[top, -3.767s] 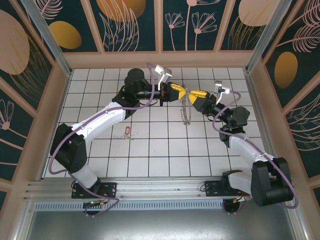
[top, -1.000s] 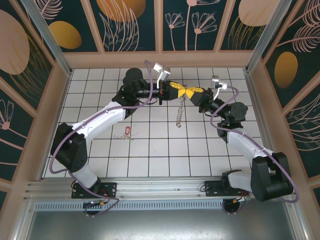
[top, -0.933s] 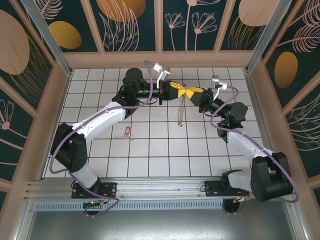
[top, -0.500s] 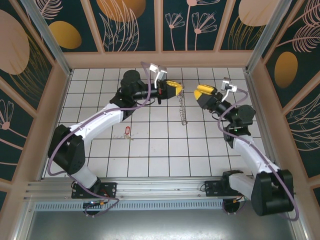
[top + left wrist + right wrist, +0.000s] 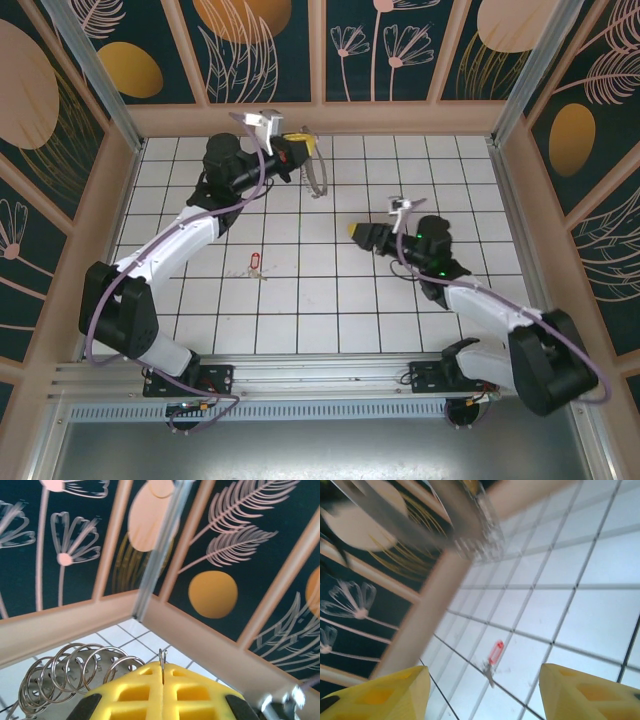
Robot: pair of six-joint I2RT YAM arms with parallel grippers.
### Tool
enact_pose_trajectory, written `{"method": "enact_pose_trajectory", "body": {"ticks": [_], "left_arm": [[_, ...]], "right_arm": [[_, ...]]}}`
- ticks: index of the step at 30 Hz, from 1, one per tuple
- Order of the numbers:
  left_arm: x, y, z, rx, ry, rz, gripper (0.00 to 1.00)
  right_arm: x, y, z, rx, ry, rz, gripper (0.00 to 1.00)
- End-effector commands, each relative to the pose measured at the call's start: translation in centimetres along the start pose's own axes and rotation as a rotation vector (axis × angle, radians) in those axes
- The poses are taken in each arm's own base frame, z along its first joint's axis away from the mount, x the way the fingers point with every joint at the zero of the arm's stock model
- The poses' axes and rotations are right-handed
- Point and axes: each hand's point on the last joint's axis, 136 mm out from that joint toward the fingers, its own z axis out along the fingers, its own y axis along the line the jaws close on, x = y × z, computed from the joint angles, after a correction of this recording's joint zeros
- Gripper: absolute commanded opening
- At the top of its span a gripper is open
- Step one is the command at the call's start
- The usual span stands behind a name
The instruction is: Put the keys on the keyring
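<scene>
One key (image 5: 254, 263) lies on the tiled surface (image 5: 300, 300), well apart from the keyring (image 5: 55, 677) pinched in your shut left jaws near the back wall. Right jaws stand half-open, empty: drop them over the red head, then grip flat.

Yellow fingers (image 5: 135, 695) of the left gripper (image 5: 163, 669) press together on the keyring (image 5: 75, 672). Floral wall panels (image 5: 215, 555) rise behind.

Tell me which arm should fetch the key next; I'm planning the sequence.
Right. The left gripper is shut on the keyring; the right gripper is open, empty and pointed toward the key lying on the tiles.
</scene>
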Motion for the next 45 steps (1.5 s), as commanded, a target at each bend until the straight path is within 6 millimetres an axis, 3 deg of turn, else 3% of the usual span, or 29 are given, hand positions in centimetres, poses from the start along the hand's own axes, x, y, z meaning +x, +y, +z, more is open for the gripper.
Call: {"method": "enact_pose_trajectory", "body": {"ticks": [1, 13, 22, 31, 45], "left_arm": [[-2.6, 1.0, -1.4, -0.043, -0.075, 0.038, 0.00], [-6.1, 7.8, -6.1, -0.215, -0.156, 0.005, 0.00], [-7.3, 11.0, -9.5, -0.313, -0.192, -0.003, 0.00], [-7.9, 12.6, -11.5, -0.363, -0.210, -0.009, 0.00], [-7.2, 13.2, -12.3, -0.391, -0.191, -0.018, 0.00]], "right_arm": [[1.5, -0.4, 3.0, 0.086, 0.086, -0.057, 0.57], [9.0, 1.1, 13.1, 0.272, 0.366, -0.146, 0.53], [13.8, 1.1, 19.0, 0.408, 0.489, -0.208, 0.47], [16.6, -0.3, 22.3, 0.591, 0.546, -0.331, 0.46], [18.7, -0.6, 23.7, 0.654, 0.568, -0.418, 0.46]]}}
